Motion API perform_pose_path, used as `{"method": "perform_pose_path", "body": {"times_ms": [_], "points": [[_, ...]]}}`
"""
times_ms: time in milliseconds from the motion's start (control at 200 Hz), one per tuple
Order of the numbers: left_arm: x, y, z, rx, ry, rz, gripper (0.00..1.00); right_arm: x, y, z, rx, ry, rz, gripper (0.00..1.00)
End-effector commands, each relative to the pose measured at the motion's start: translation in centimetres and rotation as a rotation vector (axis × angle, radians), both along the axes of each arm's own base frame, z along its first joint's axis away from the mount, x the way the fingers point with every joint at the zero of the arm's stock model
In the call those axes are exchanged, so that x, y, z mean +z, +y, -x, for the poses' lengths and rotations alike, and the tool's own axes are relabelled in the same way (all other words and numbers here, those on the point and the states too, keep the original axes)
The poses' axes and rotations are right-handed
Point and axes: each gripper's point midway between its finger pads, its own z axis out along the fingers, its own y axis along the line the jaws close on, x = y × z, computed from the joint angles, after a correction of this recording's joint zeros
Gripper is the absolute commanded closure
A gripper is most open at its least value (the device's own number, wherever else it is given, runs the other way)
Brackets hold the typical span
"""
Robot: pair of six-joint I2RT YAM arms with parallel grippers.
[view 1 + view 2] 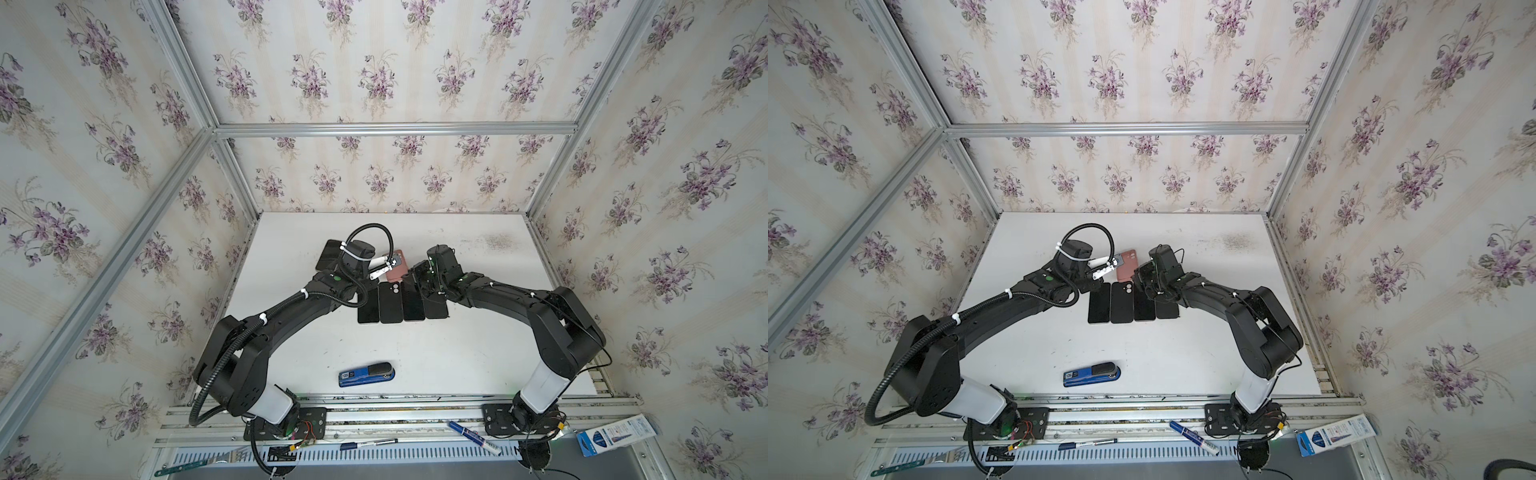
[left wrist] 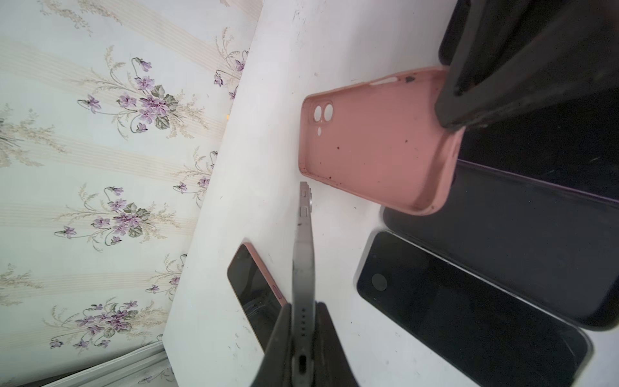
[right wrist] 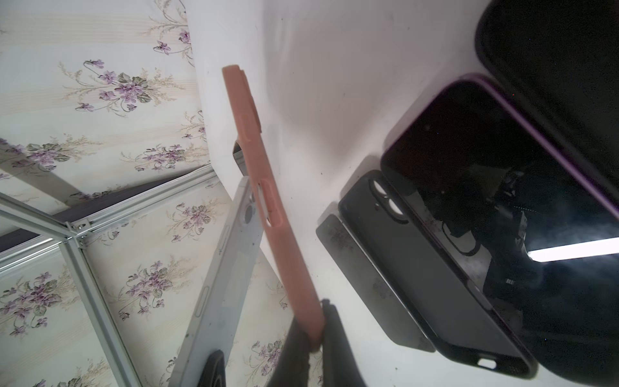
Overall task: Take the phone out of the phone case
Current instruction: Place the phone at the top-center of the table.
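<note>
Grey phone (image 2: 303, 241) freed
My left jaws clamp it edge-on beside the empty pink case (image 2: 375, 144), which my right jaws pinch.

Phone (image 2: 303, 251) blurred toward the left gripper (image 2: 303, 311); dark phones (image 2: 469, 318) ran off that wrist view's edge.

The left arm (image 1: 291, 311) and right arm (image 1: 498, 296) rise from bases at the near edge of the tabletop (image 1: 478, 357). Their elbows bow outward and their forearms converge over its middle. The left gripper (image 2: 303, 306) has its jaws clamped on the bottom end of the phone (image 2: 303, 241). Close opposite, the right gripper (image 3: 315, 321) pinches one end of the phone case (image 3: 284, 261).
</note>
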Motion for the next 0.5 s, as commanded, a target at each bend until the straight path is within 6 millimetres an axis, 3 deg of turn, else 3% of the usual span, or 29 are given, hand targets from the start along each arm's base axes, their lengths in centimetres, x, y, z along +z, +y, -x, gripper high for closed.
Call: {"method": "perform_pose_path", "body": {"times_ms": [0,495], "points": [[1.7,-0.7,-1.7,-0.051,-0.110,0.015,0.98,0.3,0.5,-0.8,-0.029,0.019,-0.021,1.00],[-2.8,-0.6,-2.2,-0.121,-0.091,-0.075,0.91,-2.2,1.4,-1.7,-0.026,0.074,-0.014,1.00]]}}
